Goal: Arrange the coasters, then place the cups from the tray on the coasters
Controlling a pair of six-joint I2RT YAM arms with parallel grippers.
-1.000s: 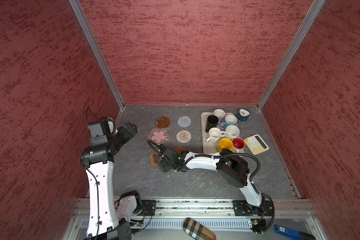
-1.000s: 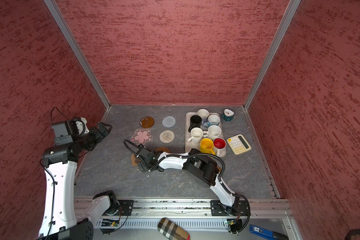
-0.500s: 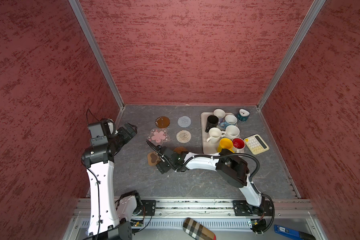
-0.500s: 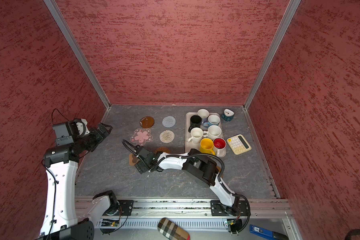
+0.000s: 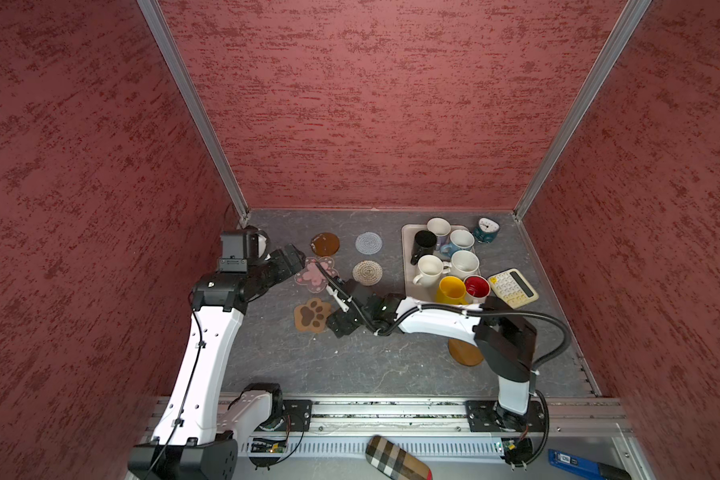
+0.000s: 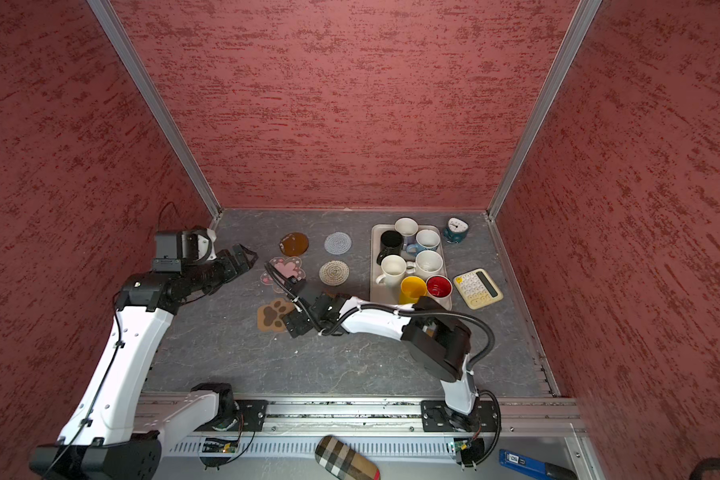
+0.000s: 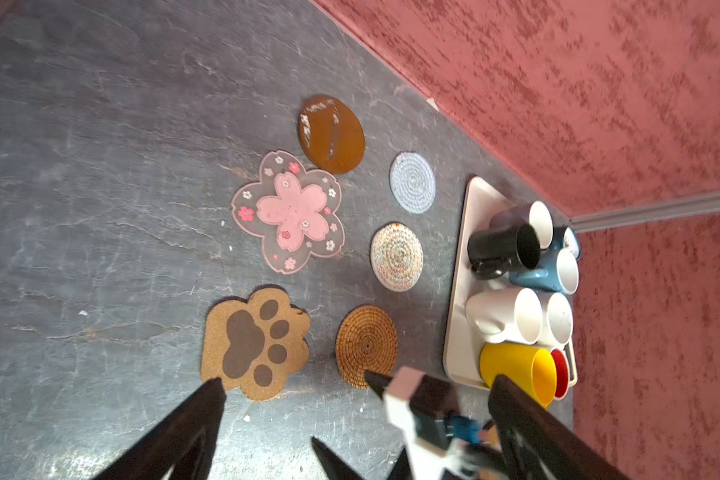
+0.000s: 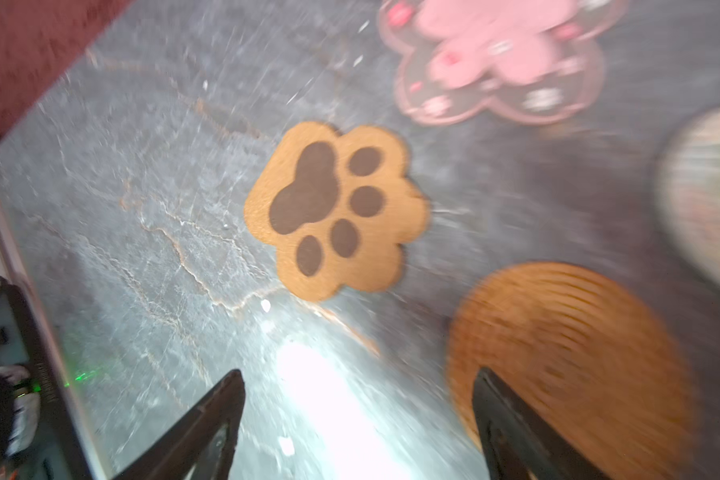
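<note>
Top views, nearest first: brown wooden disc (image 5: 464, 353) half under the right arm. Further in, right gripper (image 8: 358, 374) spread wide and empty, low beside the paw coaster (image 5: 311, 315); in the right wrist view, one finger over the edge of the rattan coaster (image 7: 366, 345). Left gripper (image 5: 296, 254) raised, fully parted, holding nothing, by the pink flower coaster (image 5: 308, 279). Beyond: beige woven round (image 5: 367, 272), grey woven round (image 5: 368, 243), second brown disc (image 5: 325, 244). All seven cups (image 5: 428, 268) on the tray (image 5: 409, 269) at the right, yellow mug (image 5: 449, 289) nearest.
</note>
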